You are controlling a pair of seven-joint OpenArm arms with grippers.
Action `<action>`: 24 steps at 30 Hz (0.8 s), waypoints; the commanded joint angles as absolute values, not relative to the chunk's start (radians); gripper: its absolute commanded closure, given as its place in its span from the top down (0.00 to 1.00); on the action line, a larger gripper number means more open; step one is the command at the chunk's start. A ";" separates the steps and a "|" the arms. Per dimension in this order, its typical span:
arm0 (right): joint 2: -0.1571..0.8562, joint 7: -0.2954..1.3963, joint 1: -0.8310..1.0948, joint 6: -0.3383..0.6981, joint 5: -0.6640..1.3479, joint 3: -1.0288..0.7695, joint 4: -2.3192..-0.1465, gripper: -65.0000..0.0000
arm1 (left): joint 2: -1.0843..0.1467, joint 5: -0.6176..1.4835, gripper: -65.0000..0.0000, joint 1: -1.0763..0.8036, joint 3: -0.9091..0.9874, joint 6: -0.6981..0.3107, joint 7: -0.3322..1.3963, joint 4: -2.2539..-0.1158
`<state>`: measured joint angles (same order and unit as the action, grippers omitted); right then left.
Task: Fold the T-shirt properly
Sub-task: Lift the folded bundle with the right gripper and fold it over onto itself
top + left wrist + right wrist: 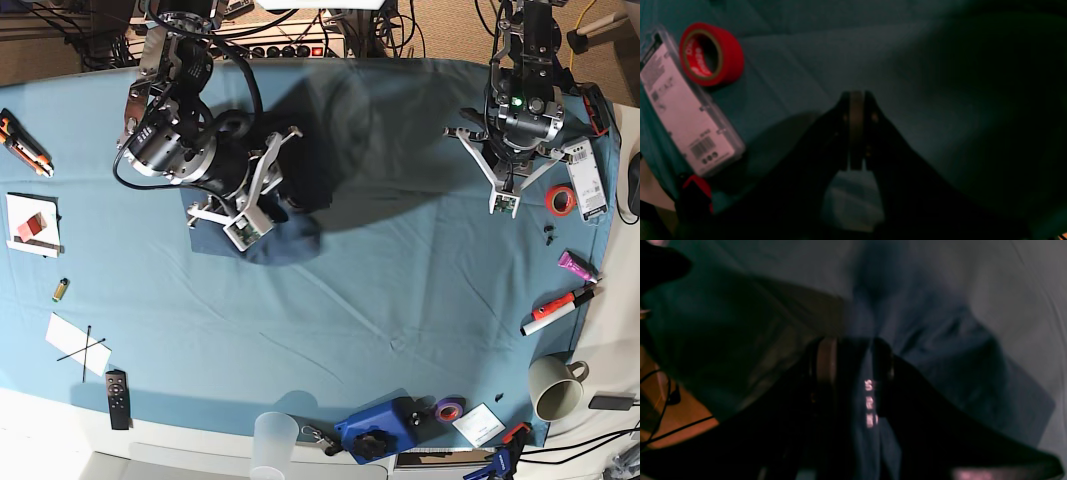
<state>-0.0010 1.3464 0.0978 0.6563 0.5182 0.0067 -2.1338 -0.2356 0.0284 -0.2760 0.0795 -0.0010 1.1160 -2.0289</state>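
The T-shirt (pixel 285 240) lies bunched on the teal table cloth (pixel 380 290), toward the far left part of the table. The right gripper (pixel 853 373) is part open around a fold of it, dark cloth between its jaws. The left gripper (pixel 856 130) hangs over bare cloth near the far right edge, jaws together and empty, beside a red tape roll (pixel 710 53) and a clear plastic box (pixel 686 110).

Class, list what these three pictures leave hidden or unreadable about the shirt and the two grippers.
- T-shirt: base view, mostly hidden under the right arm; its fold cannot be judged.
- Right gripper: right wrist view, dark and blurred; cloth lies between the fingers, but the label print is unreadable.
- Left gripper: left wrist view, dim; shut and empty, above the tablecloth.
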 commanded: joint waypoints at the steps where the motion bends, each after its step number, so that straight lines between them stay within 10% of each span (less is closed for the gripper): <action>1: -0.004 1.329 0.093 0.660 0.522 0.005 -2.152 0.27 | -0.241 0.024 0.00 -0.274 0.083 0.000 1.098 -2.044; 15: -0.003 1.271 0.111 0.651 0.445 -0.043 -2.151 0.26 | -0.241 0.024 0.00 -0.288 0.083 0.000 1.091 -2.044; 24: 0.058 1.245 0.110 0.604 0.491 -0.326 -1.997 0.01 | -0.241 0.024 0.00 -0.288 0.083 -0.001 1.091 -2.044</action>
<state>0.0517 1.2575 0.1192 0.6022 0.4862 -0.3214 -1.9831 -0.2363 0.0277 -0.2928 0.0799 -0.0010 1.1053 -2.0289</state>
